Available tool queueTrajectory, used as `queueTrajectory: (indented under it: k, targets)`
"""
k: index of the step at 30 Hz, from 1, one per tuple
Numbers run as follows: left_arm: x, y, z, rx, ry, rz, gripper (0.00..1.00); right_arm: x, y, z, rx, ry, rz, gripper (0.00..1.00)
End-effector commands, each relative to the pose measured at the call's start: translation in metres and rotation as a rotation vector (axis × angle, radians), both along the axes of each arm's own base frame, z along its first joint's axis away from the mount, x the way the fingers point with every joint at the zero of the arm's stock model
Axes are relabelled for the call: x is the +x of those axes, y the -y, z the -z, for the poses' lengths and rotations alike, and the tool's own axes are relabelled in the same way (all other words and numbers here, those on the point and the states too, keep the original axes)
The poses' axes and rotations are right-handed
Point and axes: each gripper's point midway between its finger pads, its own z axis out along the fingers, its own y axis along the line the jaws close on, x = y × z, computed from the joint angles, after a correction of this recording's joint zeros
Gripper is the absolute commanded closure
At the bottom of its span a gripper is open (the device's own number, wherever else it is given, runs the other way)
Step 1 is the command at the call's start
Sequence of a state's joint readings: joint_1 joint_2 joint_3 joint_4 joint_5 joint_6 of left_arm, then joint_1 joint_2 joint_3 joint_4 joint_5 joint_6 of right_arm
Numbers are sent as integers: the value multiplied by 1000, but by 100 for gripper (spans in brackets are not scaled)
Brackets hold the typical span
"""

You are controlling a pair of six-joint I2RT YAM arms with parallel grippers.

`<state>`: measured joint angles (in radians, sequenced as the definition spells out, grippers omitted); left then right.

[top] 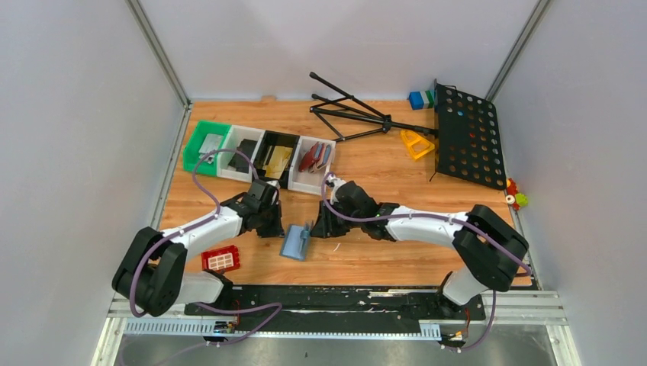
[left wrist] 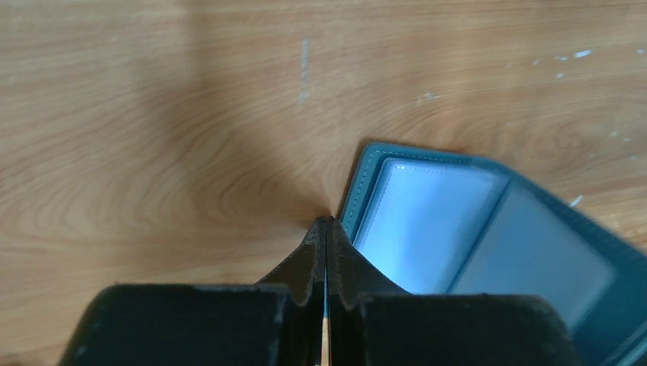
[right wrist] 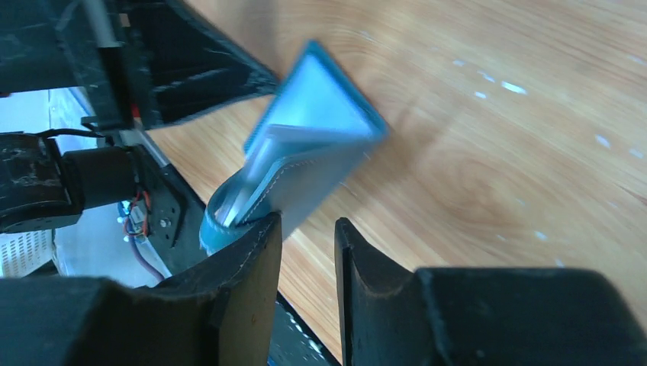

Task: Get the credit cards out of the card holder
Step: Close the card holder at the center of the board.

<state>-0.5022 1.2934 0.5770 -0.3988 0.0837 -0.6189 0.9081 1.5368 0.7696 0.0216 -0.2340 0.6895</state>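
The slate-blue card holder (top: 294,242) lies open on the wooden table between my two grippers, its right half tilted up. The left wrist view shows its lighter blue slotted inside (left wrist: 427,225). My left gripper (left wrist: 326,223) is shut, and its tips touch the table at the holder's left edge. My right gripper (right wrist: 305,229) stands part open with bare wood showing between its fingers. The holder's raised half (right wrist: 305,152) leans against the outside of its left finger (right wrist: 248,259). The credit cards are hidden; I cannot make out any card apart from the slots.
A row of small bins runs across the back: green (top: 204,145), white (top: 243,152), black (top: 275,158) and white (top: 313,164). A red block (top: 220,259) lies by the left arm. A folded black stand (top: 351,114) and a perforated black panel (top: 467,137) are at the back right.
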Motion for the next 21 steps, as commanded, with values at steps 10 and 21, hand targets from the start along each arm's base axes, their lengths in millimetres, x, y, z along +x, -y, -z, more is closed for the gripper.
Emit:
queueTrajectory:
  k: [10, 21]
  targets:
    - [-34, -1, 28, -23, -93, 80, 100, 0, -66, 20, 14, -18, -88, 73]
    - [-6, -17, -18, 8, 89, -73, 96, -1, -44, 58, -128, -58, -40, 79]
